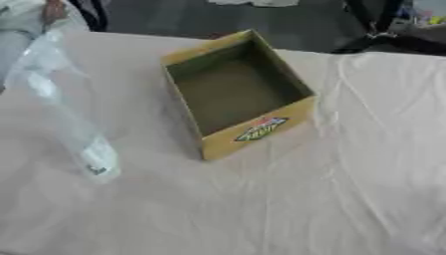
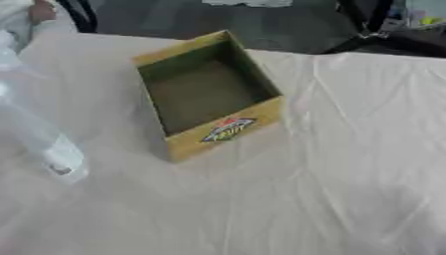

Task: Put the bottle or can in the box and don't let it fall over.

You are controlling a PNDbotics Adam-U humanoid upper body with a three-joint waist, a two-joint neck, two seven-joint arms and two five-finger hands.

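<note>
An open yellow cardboard box [image 1: 261,128] stands on the white-clothed table [image 1: 348,189], a little back from the middle, and nothing shows inside it. Left of the box a clear plastic bottle [image 1: 61,109] appears blurred, slanting from the upper left down to a whitish end [image 1: 98,164] near the cloth. At the top left corner a person's hand [image 1: 54,11] and pale sleeve [image 1: 17,30] show beyond the table. Neither of my hands shows in either view.
The cloth is wrinkled, mostly on the right and at the front. Beyond the table's far edge are a dark floor and dark furniture legs [image 1: 375,25].
</note>
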